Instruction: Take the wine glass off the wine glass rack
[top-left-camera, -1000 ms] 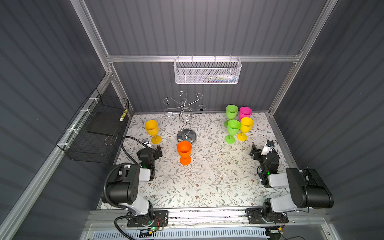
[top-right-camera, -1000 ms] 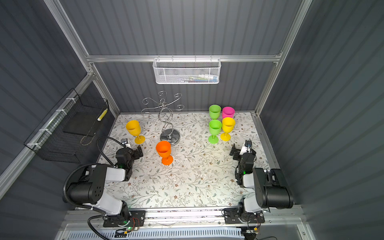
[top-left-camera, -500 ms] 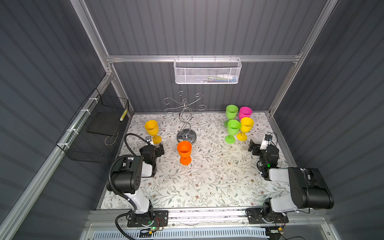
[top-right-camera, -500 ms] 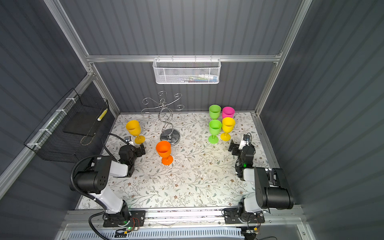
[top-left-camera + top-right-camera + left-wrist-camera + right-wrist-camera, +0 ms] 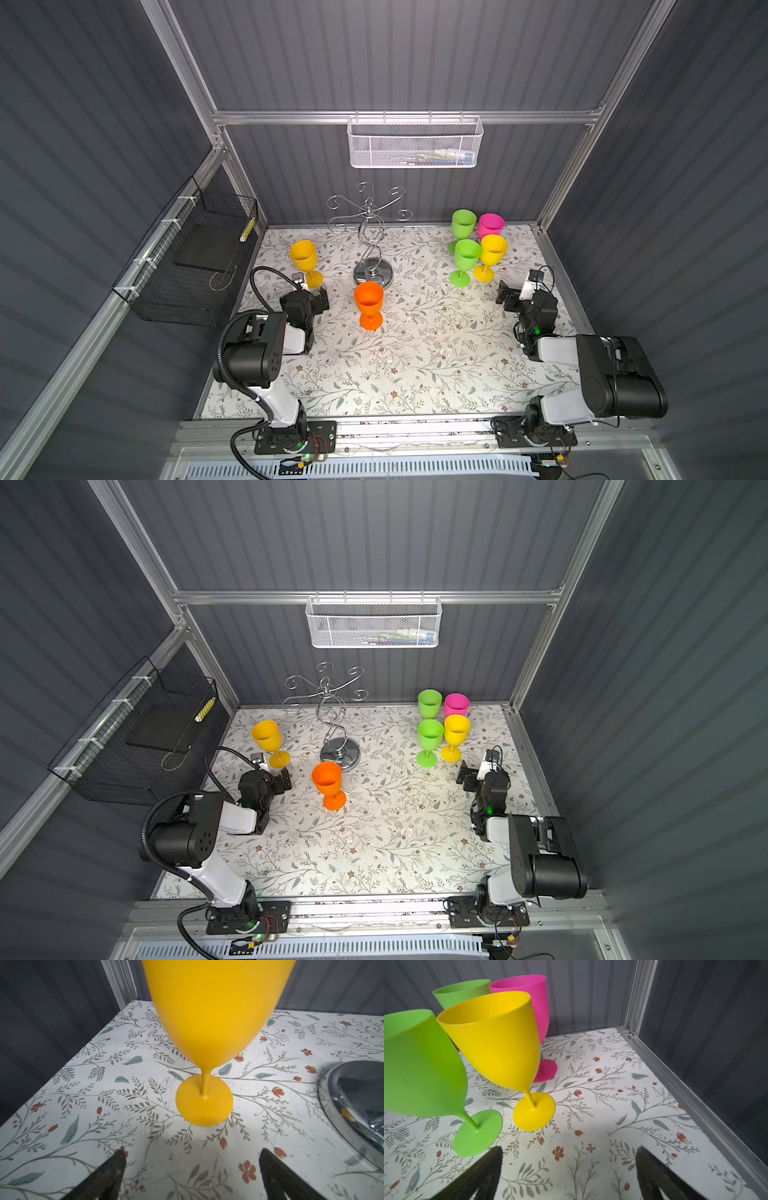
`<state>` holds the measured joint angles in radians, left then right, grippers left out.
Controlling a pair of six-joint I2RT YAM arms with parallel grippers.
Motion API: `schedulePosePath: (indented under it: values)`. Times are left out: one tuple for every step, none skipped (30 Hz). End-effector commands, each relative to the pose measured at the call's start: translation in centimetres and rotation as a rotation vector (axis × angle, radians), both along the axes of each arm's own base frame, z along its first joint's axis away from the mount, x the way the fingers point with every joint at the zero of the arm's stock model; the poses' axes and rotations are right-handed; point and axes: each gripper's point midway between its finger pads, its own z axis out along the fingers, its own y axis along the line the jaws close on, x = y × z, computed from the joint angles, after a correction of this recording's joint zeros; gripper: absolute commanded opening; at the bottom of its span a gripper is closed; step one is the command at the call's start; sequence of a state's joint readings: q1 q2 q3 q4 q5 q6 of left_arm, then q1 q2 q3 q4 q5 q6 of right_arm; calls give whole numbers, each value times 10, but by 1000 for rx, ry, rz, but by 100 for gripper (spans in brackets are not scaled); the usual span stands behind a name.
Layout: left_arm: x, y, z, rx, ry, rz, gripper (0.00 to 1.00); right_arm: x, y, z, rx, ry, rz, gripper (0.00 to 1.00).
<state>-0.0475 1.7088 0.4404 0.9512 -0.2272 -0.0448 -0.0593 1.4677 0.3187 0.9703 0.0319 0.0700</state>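
Note:
The chrome wine glass rack (image 5: 370,232) stands at the back centre on its disc base (image 5: 357,1101), and nothing hangs from its curled arms. An amber wine glass (image 5: 304,257) stands upright on the table left of it, and an orange one (image 5: 369,301) stands in front. My left gripper (image 5: 311,289) sits low just short of the amber glass's foot (image 5: 204,1103), open and empty (image 5: 192,1151). My right gripper (image 5: 519,286) is open and empty (image 5: 569,1148) near the right wall, beside a yellow glass (image 5: 496,1043) and a green glass (image 5: 421,1064).
Two green glasses, a pink one (image 5: 491,224) and a yellow one cluster at the back right. A white mesh basket (image 5: 415,143) hangs on the back wall. A black wire basket (image 5: 195,266) hangs on the left wall. The floral table (image 5: 415,353) ends at metal frame rails.
Both grippers have crept toward the back of the table, the left toward the amber glass and the right toward the glass cluster. Both stayed open.

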Motion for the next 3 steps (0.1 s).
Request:
schedulePosePath:
  values:
    - [3,-1,2,25,0,-3,100,3,-1,6,0,-13,5,99]
    - [3,-1,2,25,-1,-3,100,2,-1,6,-2,-16,6,99]
    - [3,-1,2,25,-1,-4,100,2,-1,7,-3,-19,6,99]
